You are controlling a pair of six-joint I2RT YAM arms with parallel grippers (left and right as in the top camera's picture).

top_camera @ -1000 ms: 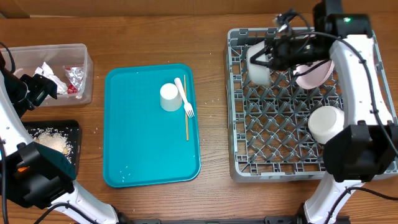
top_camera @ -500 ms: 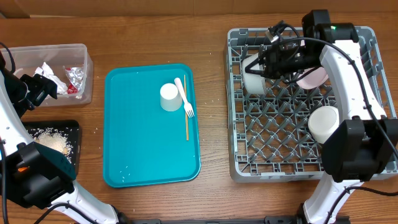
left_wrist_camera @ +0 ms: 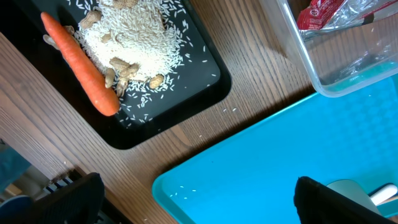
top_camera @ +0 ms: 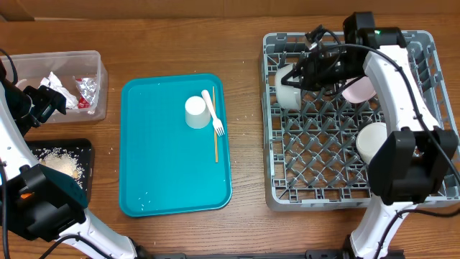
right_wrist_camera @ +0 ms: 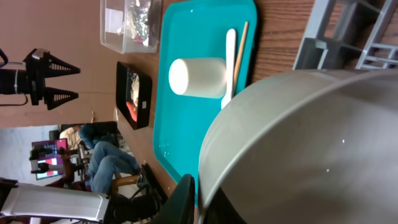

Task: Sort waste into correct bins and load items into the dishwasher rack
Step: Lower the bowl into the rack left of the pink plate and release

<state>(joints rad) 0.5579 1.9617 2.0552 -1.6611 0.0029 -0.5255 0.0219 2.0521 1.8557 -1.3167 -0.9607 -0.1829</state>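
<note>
Right gripper [top_camera: 305,75] has brought the white bowl [top_camera: 289,88] down & left w/in a sec, to the dishwasher rack's [top_camera: 277,173] far-left corner. Rim pinched tight (nearly racked, not let go yet). Left gripper [top_camera: 42,103] gapes empty at table's [top_camera: 248,144] left edge.

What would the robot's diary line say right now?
right gripper: shut on white bowl at rack | left gripper: open, empty | teal tray: cup, fork, stick waiting

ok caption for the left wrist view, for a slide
Carrot and rice on the black tray, beside the teal tray.
</note>
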